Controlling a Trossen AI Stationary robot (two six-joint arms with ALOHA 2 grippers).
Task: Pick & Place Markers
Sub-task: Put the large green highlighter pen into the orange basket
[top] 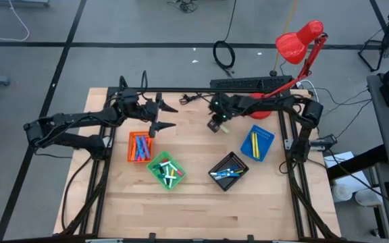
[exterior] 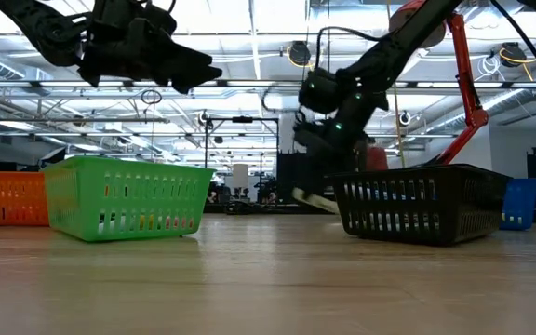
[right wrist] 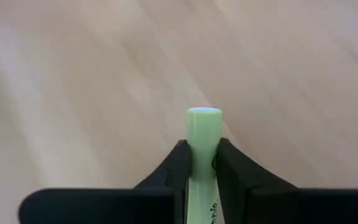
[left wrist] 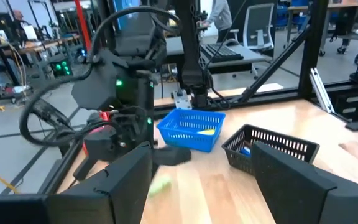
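Pale wood-grain table (top: 201, 202). Right pincer (right wrist: 202, 165) clamps a smooth, yellow-green cylindrical marker (right wrist: 202, 140), toward twelve o'clock from the black mesh tray (top: 229, 171). Left pincer (top: 168, 115) gapes, empty, above the orange tray (top: 140, 147).

Part of a printed word legible on the held marker.

Markers (top: 139, 146) in four trays (top: 234, 181)
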